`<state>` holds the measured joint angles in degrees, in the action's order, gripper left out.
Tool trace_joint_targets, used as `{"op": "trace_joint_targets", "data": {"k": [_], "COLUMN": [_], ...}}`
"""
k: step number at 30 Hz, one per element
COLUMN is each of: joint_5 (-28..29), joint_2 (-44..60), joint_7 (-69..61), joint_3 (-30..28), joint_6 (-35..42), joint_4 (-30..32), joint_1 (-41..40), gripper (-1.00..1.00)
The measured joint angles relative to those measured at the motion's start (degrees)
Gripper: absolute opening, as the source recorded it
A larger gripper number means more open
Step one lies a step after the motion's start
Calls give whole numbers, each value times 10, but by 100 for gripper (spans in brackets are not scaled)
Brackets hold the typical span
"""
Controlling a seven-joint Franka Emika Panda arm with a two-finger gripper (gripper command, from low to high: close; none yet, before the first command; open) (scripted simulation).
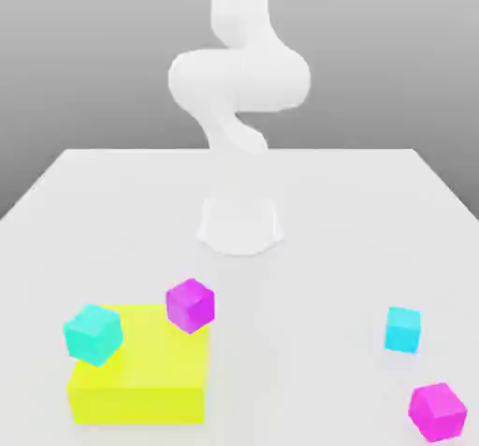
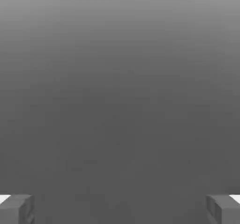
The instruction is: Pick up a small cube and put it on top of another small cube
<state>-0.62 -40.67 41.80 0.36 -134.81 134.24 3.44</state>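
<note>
White table [image 1: 112,182] carries five blocks: nearest, one magenta cube [image 1: 437,410] at five o'clock; a yellow slab [image 1: 140,379]; two cyan cubes [image 1: 94,333] [image 1: 403,329]; farther, a second magenta cube [image 1: 191,305]. Gripper [image 2: 120,208] gapes wide, holding nothing.

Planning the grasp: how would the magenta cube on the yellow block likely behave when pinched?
The magenta cube looks rigid with flat faces, so probably firm, not rolling. It sits on a corner of the yellow block, so it may shift when touched. The gripper is spread wide.
</note>
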Motion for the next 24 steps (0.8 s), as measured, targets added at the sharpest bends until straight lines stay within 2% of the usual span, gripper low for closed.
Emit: {"op": "trace_joint_targets", "data": {"k": [15, 21, 24], "joint_5": [-22, 24, 63], "joint_2": [315, 441, 504], "joint_7": [-234, -287, -275], "joint_3": [64, 97, 81], "joint_6": [-185, -258, -302], "joint_4": [149, 208, 210], "joint_1": [181, 244, 260], "gripper": [0, 0, 0]}}
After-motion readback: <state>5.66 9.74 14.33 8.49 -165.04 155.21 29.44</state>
